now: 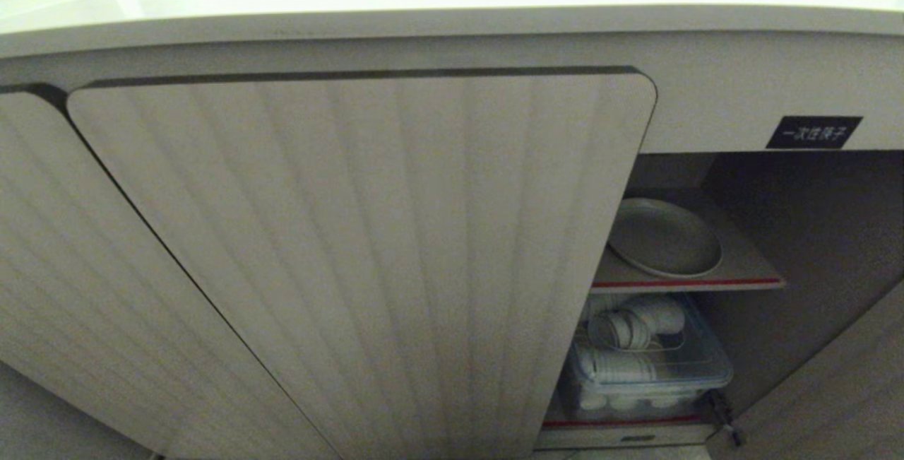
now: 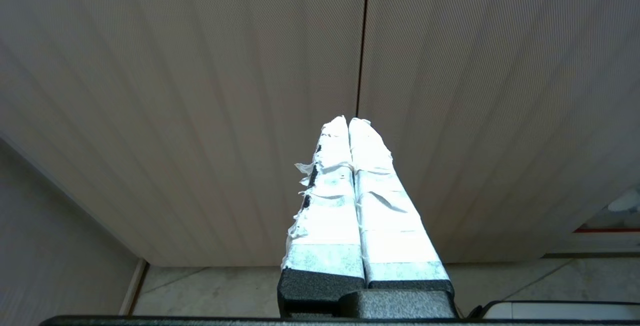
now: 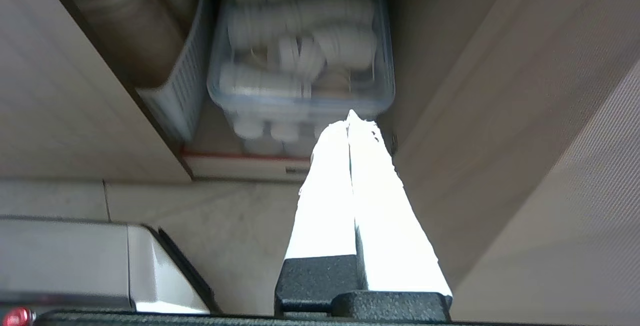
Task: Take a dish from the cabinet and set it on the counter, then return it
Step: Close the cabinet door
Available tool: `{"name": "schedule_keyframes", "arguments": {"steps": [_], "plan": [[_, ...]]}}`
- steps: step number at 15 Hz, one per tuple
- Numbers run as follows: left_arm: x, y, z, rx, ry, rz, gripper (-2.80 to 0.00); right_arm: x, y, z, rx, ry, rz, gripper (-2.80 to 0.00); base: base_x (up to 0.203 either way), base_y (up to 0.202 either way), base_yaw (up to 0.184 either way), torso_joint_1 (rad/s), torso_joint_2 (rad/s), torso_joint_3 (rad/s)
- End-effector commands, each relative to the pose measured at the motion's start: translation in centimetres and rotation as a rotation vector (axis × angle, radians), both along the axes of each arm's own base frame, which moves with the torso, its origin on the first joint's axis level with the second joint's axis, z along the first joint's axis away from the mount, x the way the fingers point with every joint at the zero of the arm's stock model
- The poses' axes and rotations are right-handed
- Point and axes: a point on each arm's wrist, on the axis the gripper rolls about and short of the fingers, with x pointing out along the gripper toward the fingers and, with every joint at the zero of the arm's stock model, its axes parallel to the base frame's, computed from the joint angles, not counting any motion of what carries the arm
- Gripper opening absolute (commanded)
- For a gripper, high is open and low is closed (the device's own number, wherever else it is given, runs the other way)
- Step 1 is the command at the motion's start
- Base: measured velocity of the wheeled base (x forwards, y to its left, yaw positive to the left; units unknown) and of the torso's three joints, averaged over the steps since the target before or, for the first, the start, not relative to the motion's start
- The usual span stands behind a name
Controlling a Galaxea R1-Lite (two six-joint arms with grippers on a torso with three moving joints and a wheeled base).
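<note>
A: Going from the left, what's there?

B: The left claw, fingers pressed together on nothing, faces the ribbed door of the cabinet, which is shut on that side.

A: And the plate?

B: The plate lies flat on the red-edged shelf in the open right part of the cabinet, face up. It's round, so no long axis; the door hides its left edge.

A: Below it?

B: A clear bin of white cups on the bottom shelf. The right claw is low in front of it, fingers together, empty.

A: The surface?

B: The glossy surface runs above; a black label sits under its edge.
</note>
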Motion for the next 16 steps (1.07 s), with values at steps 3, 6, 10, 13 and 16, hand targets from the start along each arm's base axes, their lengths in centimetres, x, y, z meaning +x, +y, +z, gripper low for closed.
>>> {"name": "schedule_keyframes", "arguments": {"steps": [3, 6, 10, 13, 16], "plan": [[0.0, 0.0, 0.0, 0.000, 0.000, 0.000, -2.80, -0.9, 0.0, -0.1, 0.001, -0.112, 0.011, -2.80, 0.000, 0.000, 0.000, 0.000, 0.00, 0.000], [0.0, 0.0, 0.0, 0.000, 0.000, 0.000, -2.80, -1.3, 0.0, -0.2, 0.000, -0.174, 0.013, -2.80, 0.000, 0.000, 0.000, 0.000, 0.00, 0.000], [0.0, 0.0, 0.0, 0.000, 0.000, 0.000, -2.80, -1.6, 0.0, -0.3, 0.002, -0.211, 0.014, -2.80, 0.000, 0.000, 0.000, 0.000, 0.00, 0.000], [0.0, 0.0, 0.0, 0.000, 0.000, 0.000, -2.80, -1.6, 0.0, -0.3, 0.002, -0.211, 0.014, -2.80, 0.000, 0.000, 0.000, 0.000, 0.00, 0.000], [0.0, 0.0, 0.0, 0.000, 0.000, 0.000, -2.80, -1.6, 0.0, -0.3, 0.000, -0.211, 0.014, -2.80, 0.000, 0.000, 0.000, 0.000, 0.00, 0.000]]}}
